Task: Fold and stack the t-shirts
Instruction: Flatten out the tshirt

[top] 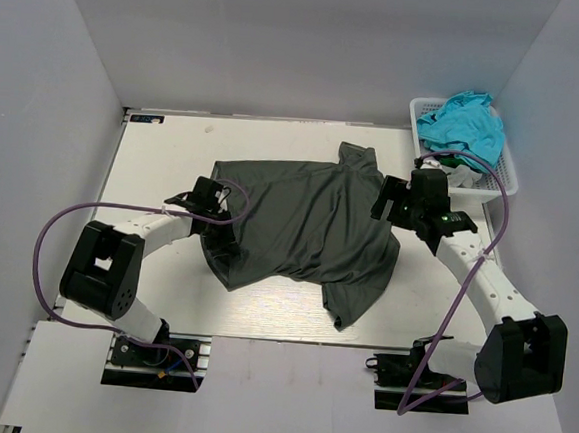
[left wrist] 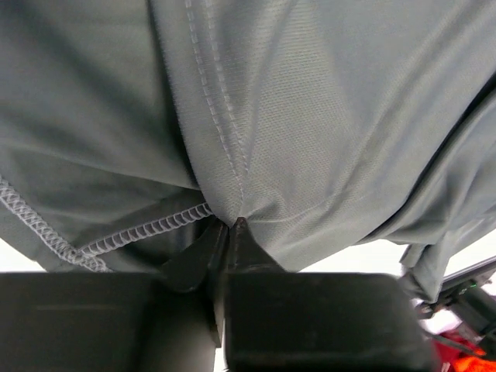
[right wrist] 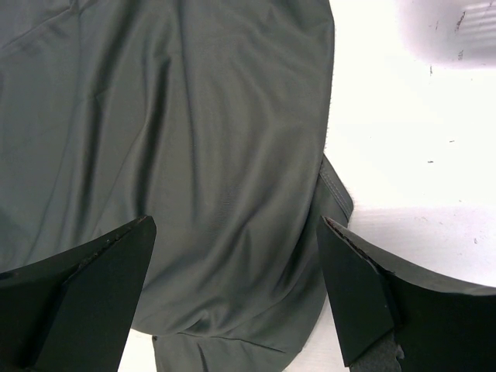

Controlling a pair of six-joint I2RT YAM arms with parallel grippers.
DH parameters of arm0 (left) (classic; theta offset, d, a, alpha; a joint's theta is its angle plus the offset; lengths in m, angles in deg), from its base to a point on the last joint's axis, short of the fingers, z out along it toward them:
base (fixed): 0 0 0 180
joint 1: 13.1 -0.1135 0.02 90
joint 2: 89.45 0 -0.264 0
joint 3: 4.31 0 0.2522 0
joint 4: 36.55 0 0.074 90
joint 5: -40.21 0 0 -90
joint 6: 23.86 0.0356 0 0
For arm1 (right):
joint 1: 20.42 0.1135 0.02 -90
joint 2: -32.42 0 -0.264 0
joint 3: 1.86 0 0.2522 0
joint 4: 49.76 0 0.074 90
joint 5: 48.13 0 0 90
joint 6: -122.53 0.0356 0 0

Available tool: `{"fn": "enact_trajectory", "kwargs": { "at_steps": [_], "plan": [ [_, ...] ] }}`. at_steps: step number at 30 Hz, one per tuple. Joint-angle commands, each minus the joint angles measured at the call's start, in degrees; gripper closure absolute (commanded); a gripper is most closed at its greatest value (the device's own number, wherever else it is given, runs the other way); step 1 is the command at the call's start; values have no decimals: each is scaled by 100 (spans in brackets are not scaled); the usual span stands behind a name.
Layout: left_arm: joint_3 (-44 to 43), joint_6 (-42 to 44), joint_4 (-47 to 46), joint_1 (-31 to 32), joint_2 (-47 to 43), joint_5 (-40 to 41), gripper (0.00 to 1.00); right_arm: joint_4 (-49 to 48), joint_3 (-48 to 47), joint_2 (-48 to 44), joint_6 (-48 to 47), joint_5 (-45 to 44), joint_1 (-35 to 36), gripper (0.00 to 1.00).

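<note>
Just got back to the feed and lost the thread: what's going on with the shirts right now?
The left gripper is shut on the left side of the dark grey t-shirt, which lies spread and rumpled, not yet folded, on the table. The right gripper hangs open over the shirt's right edge, holding nothing. A turquoise t-shirt sits heaped in the white basket at the far right corner.

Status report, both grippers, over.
Left gripper shut on grey t-shirt near its hem. Right gripper open over its edge. Turquoise t-shirt in basket, apart.
</note>
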Motion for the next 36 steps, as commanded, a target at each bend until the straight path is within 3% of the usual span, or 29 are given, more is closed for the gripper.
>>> {"fn": "enact_trajectory", "kwargs": {
  "at_steps": [1, 3, 15, 19, 27, 31, 36],
  "plan": [
    [-28, 23, 188, 26, -283, 63, 93, 8, 36, -188, -44, -88, -21, 10],
    [-28, 23, 249, 26, -354, 125, 100, 34, 36, -214, -71, -71, -30, 10],
    [-440, -100, 1005, 26, -1847, 125, 100, 1158, 414, -600, -71, -9, -21, 10],
    [-608, -275, 1330, 26, -2226, 518, 100, 1563, 756, -785, 140, -203, -39, 10],
    [-775, -381, 1604, 26, -2288, 924, 100, 1546, 1635, -1093, 333, 1456, 5, 10],
    [-723, -381, 1551, -26, -2341, 977, 100, 1494, 2205, -1058, 412, 2370, 58, 15],
    [-599, -434, 1419, -27, -2288, 977, 100, 1091, 2506, -926, 606, 2409, 93, 18]
  ]
}}
